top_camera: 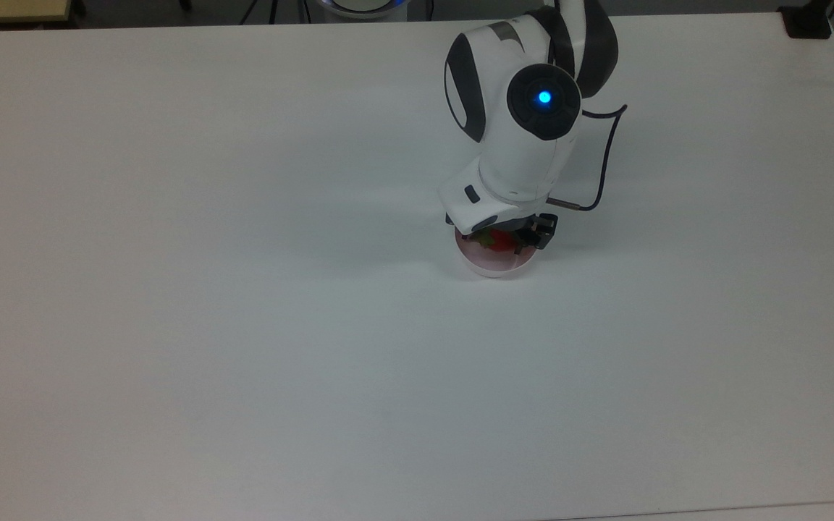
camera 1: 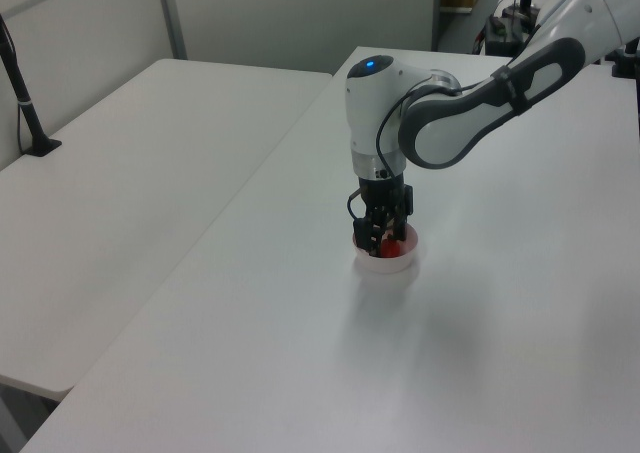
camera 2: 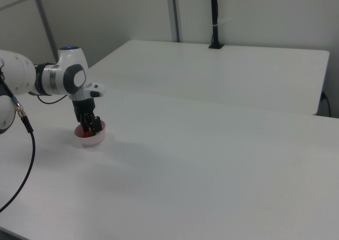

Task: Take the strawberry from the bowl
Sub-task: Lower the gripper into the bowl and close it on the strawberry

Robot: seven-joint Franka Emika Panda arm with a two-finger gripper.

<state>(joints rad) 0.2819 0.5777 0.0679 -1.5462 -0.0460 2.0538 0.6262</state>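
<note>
White table: the table (top_camera: pixel 243 325) was a broad, plain white top that filled most of the top view; a second white table (camera 1: pixel 120 173) stood beside it on the left view's left, with a narrow seam between the two.
Arm: the white and dark grey arm (top_camera: pixel 525 130) reached down from the far edge in the top view, a blue light (top_camera: pixel 544 97) lit on its upper joint, and a black cable (top_camera: pixel 605 166) looped off the top view's right side of the wrist.
Post: a black post (camera 2: pixel 214 17) rose from the far table in the right view.
Bowl: the pale pink bowl (top_camera: pixel 493 266) sat on the table right of centre in the top view, directly under the wrist, its far half hidden by the arm; in the left view the bowl (camera 1: pixel 388 263) was at mid-table, and in the right view the bowl (camera 2: pixel 89 140) was at the near left.
Gripper: the gripper (camera 1: pixel 380 241) pointed straight down with its black fingers (camera 1: pixel 372 235) lowered inside the bowl's rim, set on either side of the strawberry; whether they had closed onto it or had hold of it, I could not tell.
Strawberry: the strawberry (top_camera: pixel 502 241) lay inside the bowl, a patch of red with a bit of green cap toward the top view's left, mostly covered by the gripper; red also showed between the fingers in the left view (camera 1: pixel 392 245).
</note>
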